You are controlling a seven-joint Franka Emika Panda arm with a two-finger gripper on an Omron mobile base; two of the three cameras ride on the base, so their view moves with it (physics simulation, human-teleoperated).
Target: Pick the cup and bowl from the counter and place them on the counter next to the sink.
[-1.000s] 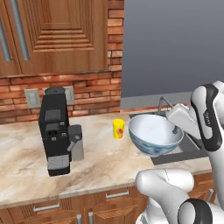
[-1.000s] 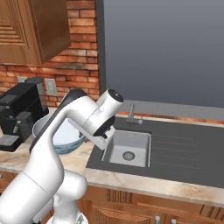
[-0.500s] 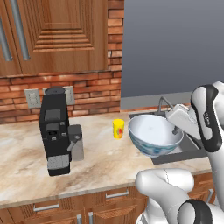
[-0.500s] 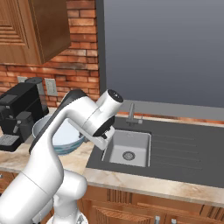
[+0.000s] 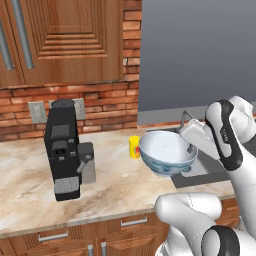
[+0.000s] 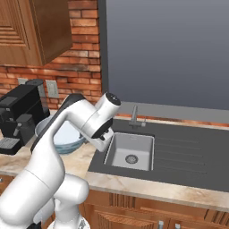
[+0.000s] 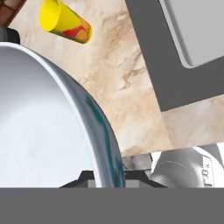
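The bowl, white inside with a blue-grey patterned outside, hangs just above the counter at the left edge of the sink. My gripper is shut on the bowl's right rim. In the hand view the bowl fills the left side and its rim runs down between the fingertips of the gripper. The yellow cup with a red-orange mark stands on the counter just left of and behind the bowl. It also shows as the cup at the top of the hand view.
A black coffee machine stands on the counter at the left, below wooden wall cabinets. The sink's grey faucet rises behind the basin, with a dark surround stretching to the right. A brick wall runs along the back.
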